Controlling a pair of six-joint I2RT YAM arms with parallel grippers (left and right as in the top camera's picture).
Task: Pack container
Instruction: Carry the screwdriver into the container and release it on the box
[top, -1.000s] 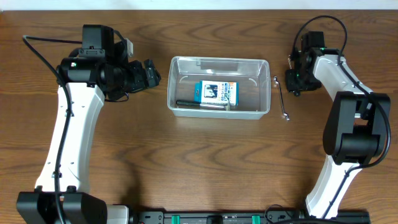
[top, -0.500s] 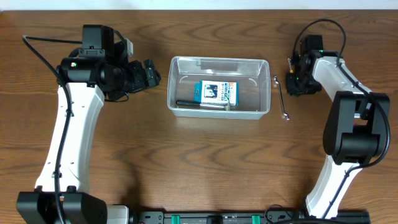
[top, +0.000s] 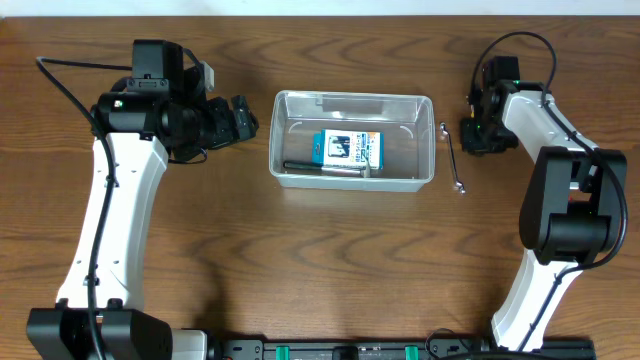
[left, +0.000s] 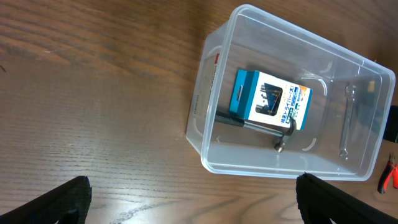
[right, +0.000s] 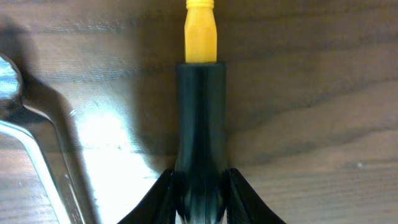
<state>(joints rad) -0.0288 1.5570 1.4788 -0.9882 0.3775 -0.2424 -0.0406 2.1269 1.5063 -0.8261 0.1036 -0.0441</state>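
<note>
Clamping a black cylindrical tool with a yellow tip (right: 200, 124), the right gripper (right: 200, 198) has its two fingers (right: 163, 191) drawn in tight against either side of the black shaft, so only the tool's own width separates them. The tool lies low over the brown wooden table (top: 320, 260), its yellow end pointing away from the wrist camera. A slim silver metal wrench (right: 28, 149) lies flat on the wood just beside the tool, apart from it; from overhead it sits between the right gripper and the tub.

The left gripper (top: 244, 120) hovers just beside the left end of the clear, colourless plastic rectangular container (top: 352, 104) with nothing between its fingers (left: 65, 200), which stand wide apart at the two lower corners of the wrist view.

The container rests upright at the middle of the table, between the two arms. Inside it lie a small blue-and-white cardboard box (top: 347, 148) and, along the box's near edge and partly under it, a dark-handled metal hand tool (top: 318, 167).
</note>
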